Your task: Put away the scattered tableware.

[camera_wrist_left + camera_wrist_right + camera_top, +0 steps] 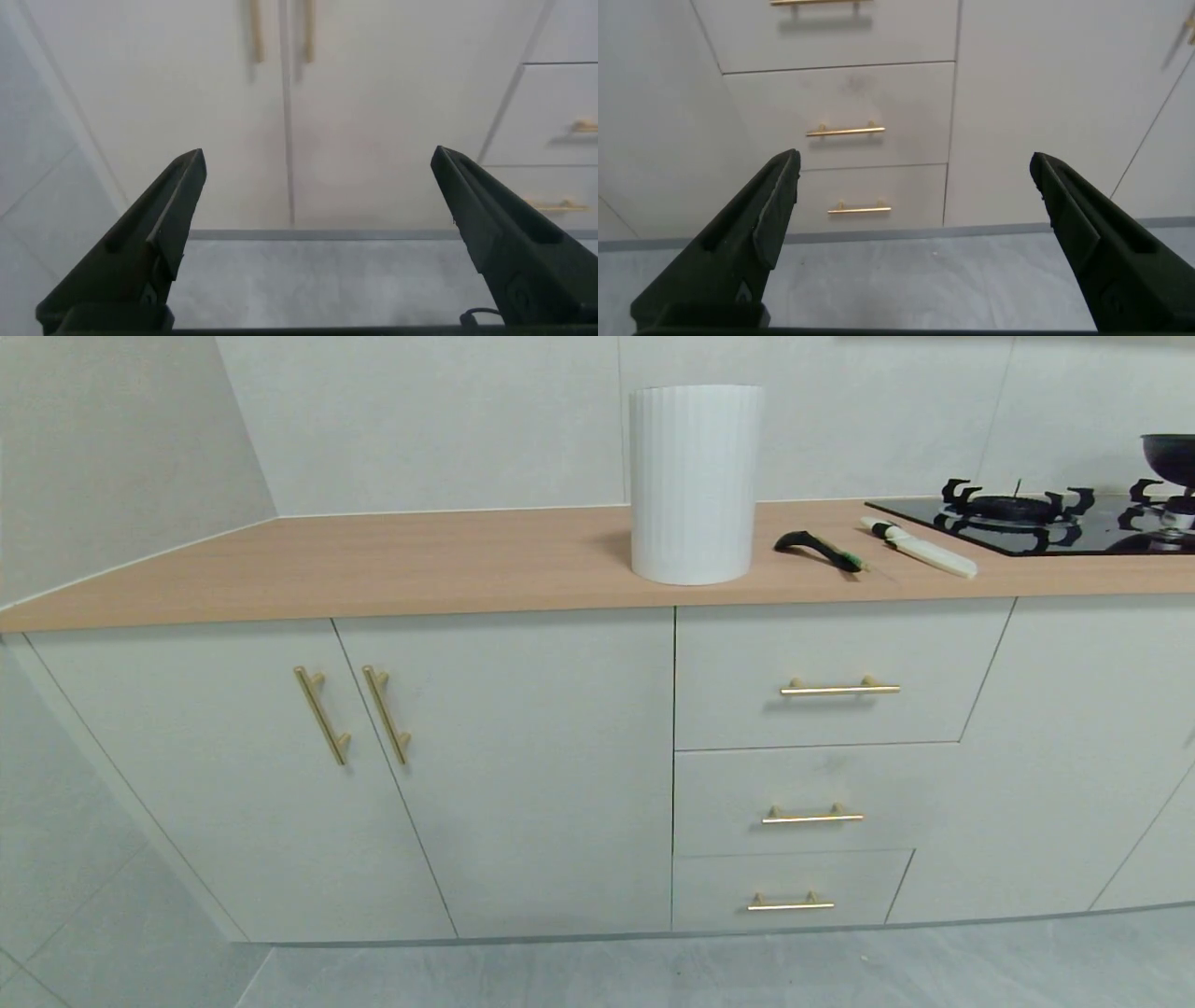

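A tall white ribbed cylindrical container (693, 485) stands upright on the light wooden countertop (392, 565), near its front edge. Just to the robot's right of it a small black-handled utensil with a green tip (820, 549) lies flat. Its long axis runs roughly along the counter, with the curved black end towards the container and the green tip pointing away from it, slightly towards the front edge. Beside that, and apart from it, a cream-white sheathed knife (920, 548) lies flat on a diagonal. Its dark-banded end is turned towards the wall and its pale end towards the front edge, close to the black glass gas hob (1046, 527). A dark pot (1172, 453) is seen on the far burner.

The counter and its objects are seen from the head view. From the left wrist view the left gripper (318, 159) is seen low, its jaws spread wide and holding nothing, facing the two white cabinet doors (374, 112) above grey floor (318, 280). From the right wrist view the right gripper (915, 161) is seen likewise, jaws wide and unloaded, facing the stack of white drawers with gold bar handles (845, 132).

Bare countertop stretches from the container to the wall corner on the robot's left.
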